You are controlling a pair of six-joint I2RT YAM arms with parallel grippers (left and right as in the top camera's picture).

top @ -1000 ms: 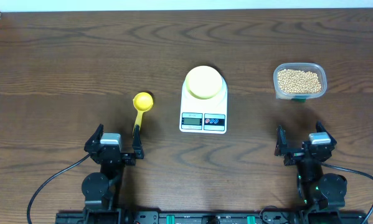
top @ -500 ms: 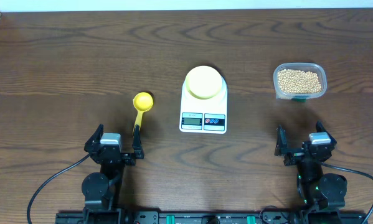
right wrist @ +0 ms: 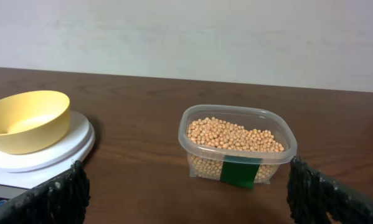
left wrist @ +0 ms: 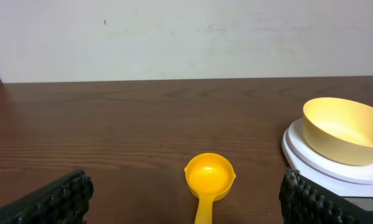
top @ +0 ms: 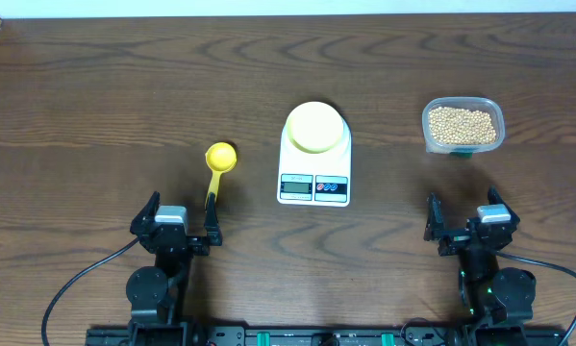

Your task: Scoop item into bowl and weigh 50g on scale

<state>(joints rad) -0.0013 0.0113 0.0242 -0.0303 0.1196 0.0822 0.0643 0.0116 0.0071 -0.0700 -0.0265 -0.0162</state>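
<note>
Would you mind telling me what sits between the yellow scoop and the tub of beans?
The white scale, carrying the yellow bowl, as the overhead view shows.

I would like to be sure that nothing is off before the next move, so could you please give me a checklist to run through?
1. Jaws of the left gripper open and empty: ok.
2. The scoop lies free, handle towards the left gripper: ok.
3. The bowl sits on the scale and is empty: ok.
4. The scale's display is on and zeroed: cannot tell, the digits are too small.
5. The tub has no lid and the beans are exposed: ok.
6. Jaws of the right gripper open, apart from the tub: ok.
</note>
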